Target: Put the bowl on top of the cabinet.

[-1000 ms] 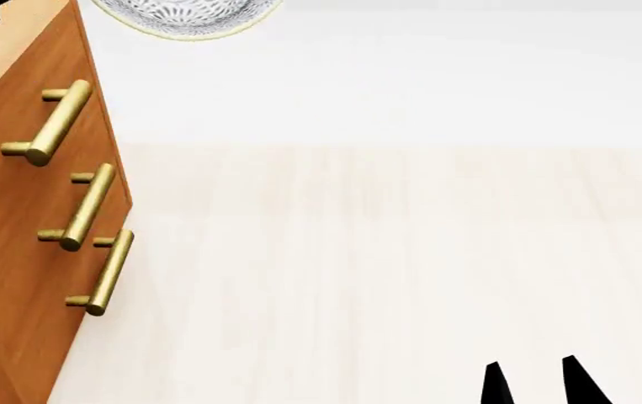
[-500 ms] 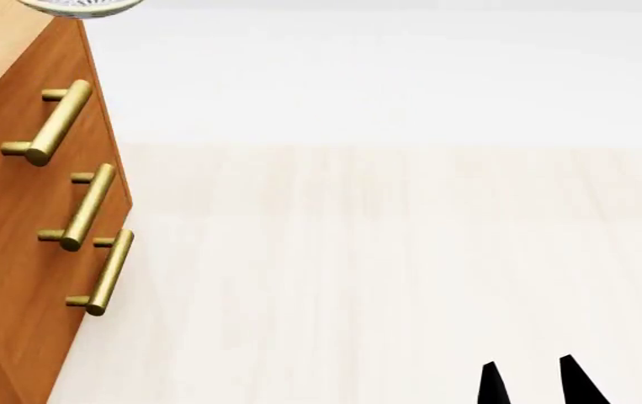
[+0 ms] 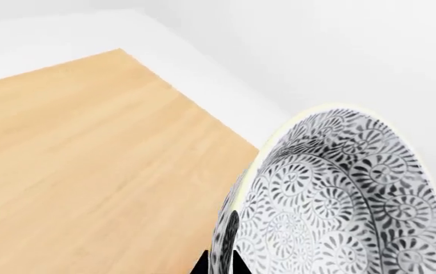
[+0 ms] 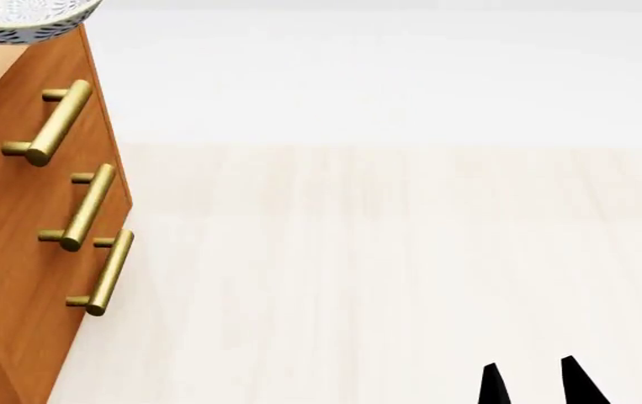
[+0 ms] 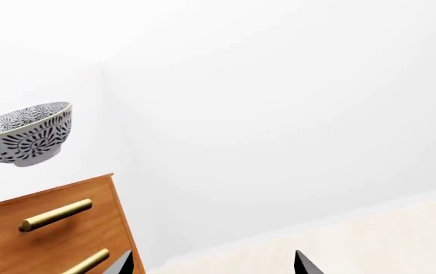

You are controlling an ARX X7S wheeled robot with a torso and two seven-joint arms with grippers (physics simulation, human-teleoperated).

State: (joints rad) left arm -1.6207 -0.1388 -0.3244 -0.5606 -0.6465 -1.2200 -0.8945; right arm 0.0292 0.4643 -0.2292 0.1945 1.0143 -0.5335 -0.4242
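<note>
The patterned bowl (image 3: pixel 340 200) hangs in the air over the cabinet's light wood top (image 3: pixel 88 165), tilted, not touching it. My left gripper (image 3: pixel 219 264) is shut on the bowl's rim, one black fingertip on each side of the wall. In the head view only the bowl's underside (image 4: pixel 23 18) shows at the top left, above the orange-brown cabinet (image 4: pixel 18 244) with its brass handles (image 4: pixel 85 206). The right wrist view shows the bowl (image 5: pixel 26 134) clear above the cabinet (image 5: pixel 50 234). My right gripper (image 4: pixel 531 380) stands open and empty low over the floor.
Pale wood floor (image 4: pixel 388 269) stretches to the right of the cabinet, and a white wall (image 4: pixel 411 76) runs behind it. The cabinet's front with its handles faces the open floor.
The bowl has moved left across the head view, from beside the cabinet to over its top, and now sits a little lower. The right gripper has stayed put.
</note>
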